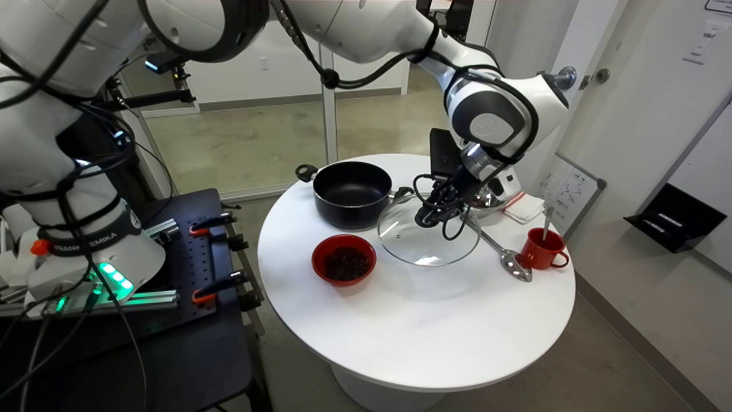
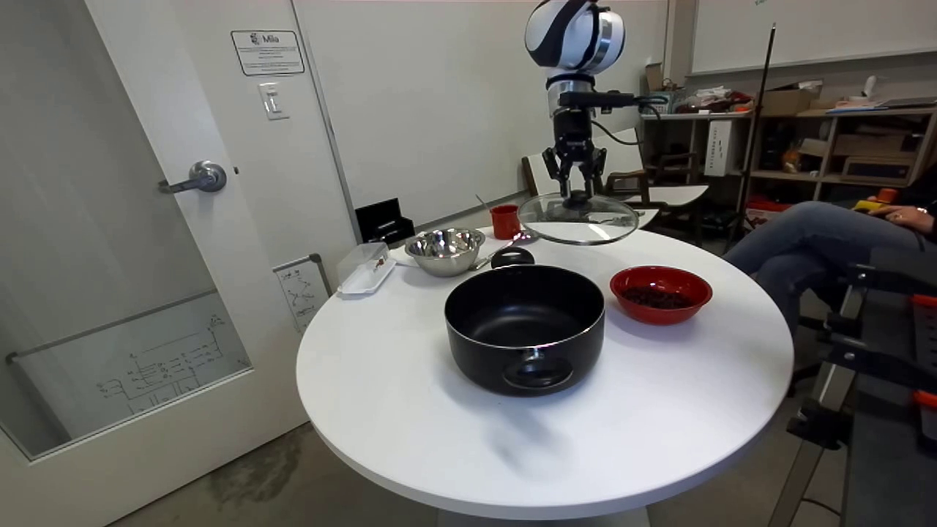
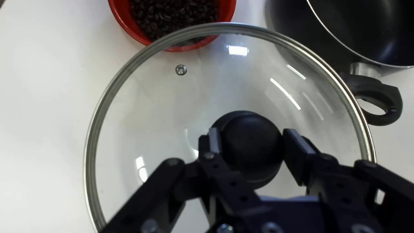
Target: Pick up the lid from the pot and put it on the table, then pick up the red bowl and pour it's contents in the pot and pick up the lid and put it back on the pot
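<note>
The lid (image 2: pixel 542 216), clear glass with a metal rim, hangs level above the table (image 2: pixel 381 410). My gripper (image 2: pixel 577 192) points down and is shut on its black knob; in the wrist view the fingers (image 3: pixel 214 140) press the knob (image 3: pixel 250 139) from both sides. The black pot (image 2: pixel 476 359) stands uncovered, its inside bare. Beside it sits the red bowl (image 2: pixel 659 316), holding dark beans. Seen from the wrist, the lid's rim overlaps the edge of the red bowl (image 3: pixel 127 21) and lies close to a pot handle (image 3: pixel 380 97).
A shiny steel bowl (image 2: pixel 444 252) and a clear plastic box (image 2: pixel 366 274) stand near the table's rim. A red mug (image 1: pixel 537 250), a metal spoon (image 1: pixel 514 266) and a folded cloth (image 1: pixel 524 207) lie on the mug's side. Someone sits beside the table, legs (image 2: pixel 776 252) showing.
</note>
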